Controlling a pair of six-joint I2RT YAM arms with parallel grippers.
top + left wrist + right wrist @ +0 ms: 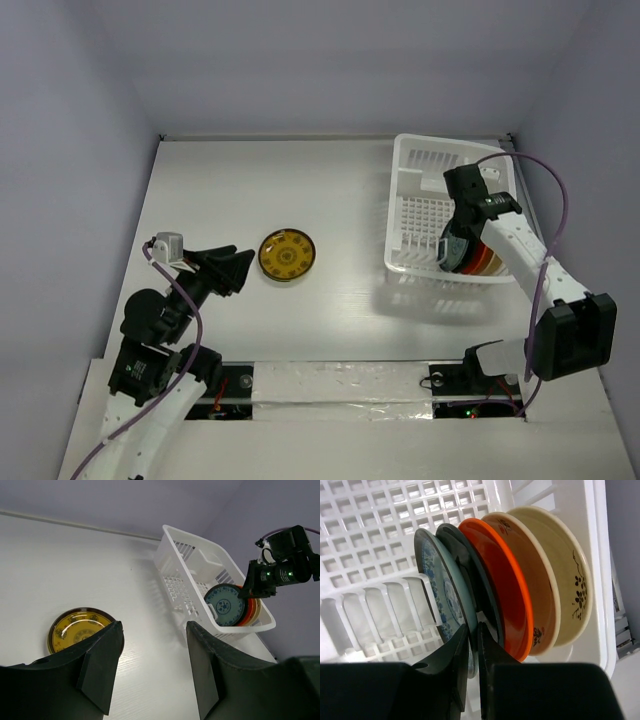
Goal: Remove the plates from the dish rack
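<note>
The right gripper [473, 635] has its jaws almost together, pinching the rim of the blue-patterned plate [437, 580], low centre, inside the dish rack [365, 535]. So thin a hold may slip on lifting, or drag along the dark plate [470, 565] touching behind. The rack's wall blocks a sideways exit. The left gripper [152, 665] gapes empty beside the yellow plate [80, 630], lower left.

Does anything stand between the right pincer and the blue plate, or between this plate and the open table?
Nothing stands between them: the right pincer grips the blue plate by its rim. The rack wall stands between the plate and the open table, so lifting over it seems needed.
</note>
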